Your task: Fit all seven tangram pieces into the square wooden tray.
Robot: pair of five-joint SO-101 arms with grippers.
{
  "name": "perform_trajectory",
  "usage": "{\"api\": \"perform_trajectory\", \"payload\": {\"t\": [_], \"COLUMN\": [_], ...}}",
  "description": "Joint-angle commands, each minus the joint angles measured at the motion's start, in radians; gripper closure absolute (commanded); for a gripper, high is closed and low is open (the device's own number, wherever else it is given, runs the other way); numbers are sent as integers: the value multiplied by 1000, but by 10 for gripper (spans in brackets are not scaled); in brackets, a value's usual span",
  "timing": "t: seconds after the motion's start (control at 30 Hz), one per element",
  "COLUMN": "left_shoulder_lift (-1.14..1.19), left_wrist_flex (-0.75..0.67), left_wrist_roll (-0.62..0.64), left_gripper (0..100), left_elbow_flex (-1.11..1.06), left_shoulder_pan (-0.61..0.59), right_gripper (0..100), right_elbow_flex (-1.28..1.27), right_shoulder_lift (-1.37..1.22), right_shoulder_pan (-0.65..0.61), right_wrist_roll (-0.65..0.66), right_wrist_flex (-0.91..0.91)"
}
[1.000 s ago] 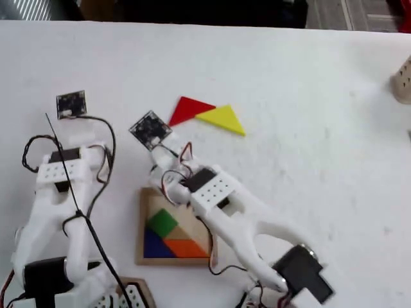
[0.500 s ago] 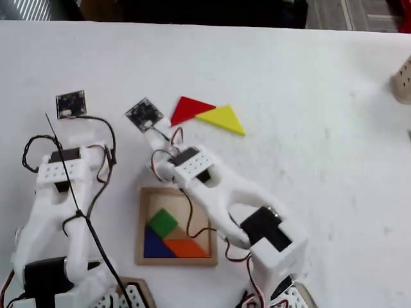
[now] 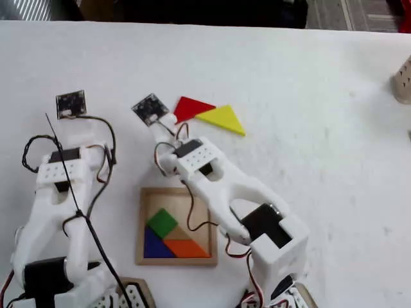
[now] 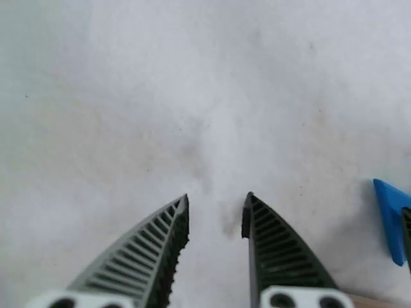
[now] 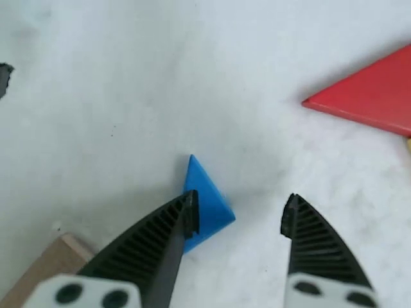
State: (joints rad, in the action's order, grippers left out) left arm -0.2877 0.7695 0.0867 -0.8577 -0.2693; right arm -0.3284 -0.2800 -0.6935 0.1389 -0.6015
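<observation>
The small blue triangle point(image 5: 204, 208) is to be picked up; the right gripper point(image 5: 241, 199) is held open over it, at 12 o'clock from the tray point(image 3: 140, 224). Next it must be squeezed and lifted

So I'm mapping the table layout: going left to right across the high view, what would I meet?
Left arm → red triangle → yellow triangle → tan object at the edge. Tray and right arm left out: they overlap the triangles' span.
</observation>
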Motion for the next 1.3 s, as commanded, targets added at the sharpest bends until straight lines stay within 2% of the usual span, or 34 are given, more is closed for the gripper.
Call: {"api": "perform_trajectory", "payload": {"t": [0.0, 0.7, 1.03, 1.17, 1.27], "left_shoulder_lift": [1, 1, 1, 1, 1], "left_wrist_flex": [-18, -18, -18, -18, -18], "left_wrist_roll": [9, 6, 6, 6, 6], "left_gripper": [846, 846, 846, 846, 846], "left_elbow_flex": [32, 32, 32, 32, 32], "left_shoulder_pan": [-7, -7, -7, -7, -7], "right_gripper": [786, 784, 786, 791, 879], "right_elbow_flex": [55, 86, 379, 454, 470], "right_shoulder_lift": [7, -21, -203, -255, -269], "right_shoulder_pan": [-12, -51, -38, -38, -38], "right_wrist_roll": [-5, 2, 3, 3, 3], "right_wrist_flex": [-42, -50, -358, -421, -427]}}
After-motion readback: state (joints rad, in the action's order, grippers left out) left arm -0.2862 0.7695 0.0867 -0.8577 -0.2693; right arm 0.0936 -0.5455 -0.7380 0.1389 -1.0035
